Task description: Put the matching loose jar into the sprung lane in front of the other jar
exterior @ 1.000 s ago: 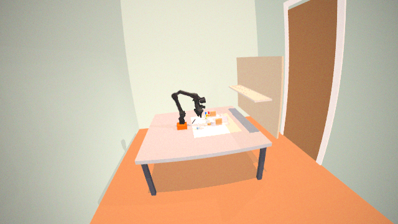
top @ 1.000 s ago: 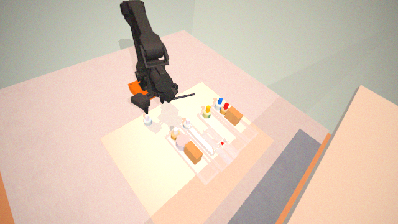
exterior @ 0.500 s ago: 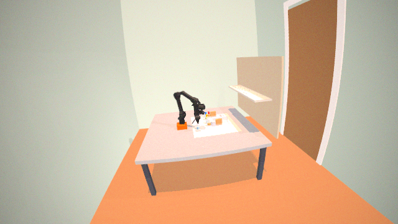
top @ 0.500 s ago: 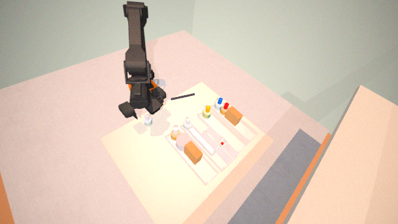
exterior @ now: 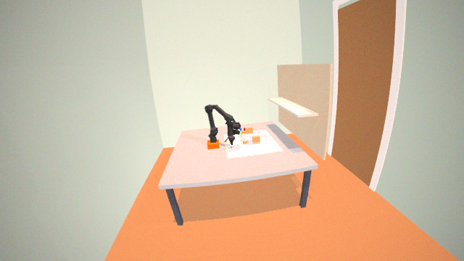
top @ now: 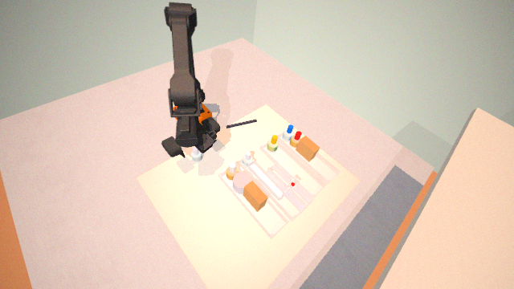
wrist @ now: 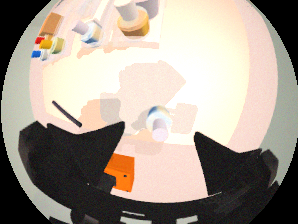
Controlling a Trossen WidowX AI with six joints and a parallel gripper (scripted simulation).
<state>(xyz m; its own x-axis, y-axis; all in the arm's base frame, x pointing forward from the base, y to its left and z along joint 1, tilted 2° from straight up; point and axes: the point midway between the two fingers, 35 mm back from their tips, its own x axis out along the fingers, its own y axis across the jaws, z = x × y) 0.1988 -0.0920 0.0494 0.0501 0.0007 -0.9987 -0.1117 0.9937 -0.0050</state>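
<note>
The loose jar (top: 197,156) (wrist: 159,116) (exterior: 231,147), clear with a white cap and a bluish band, stands upright on the pale mat. My gripper (top: 194,154) (exterior: 229,142) (wrist: 160,130) is open and empty, pointing down above the loose jar, with one finger to each side of it in the wrist view. A similar white-capped jar (top: 247,160) (wrist: 91,35) stands at the front end of the sprung lane. A long pale bar (top: 266,179) runs back behind it. The pusher plate and front stop are too small to make out.
An amber jar (top: 231,173) (wrist: 132,25), a pale cylinder (top: 242,181) and an orange block (top: 254,196) stand in one side lane. Yellow-capped (top: 273,145), blue-capped (top: 289,134) and red-capped (top: 295,140) jars and another block (top: 307,148) are opposite. A black rod (top: 241,124) (wrist: 66,114) lies near the mat's edge.
</note>
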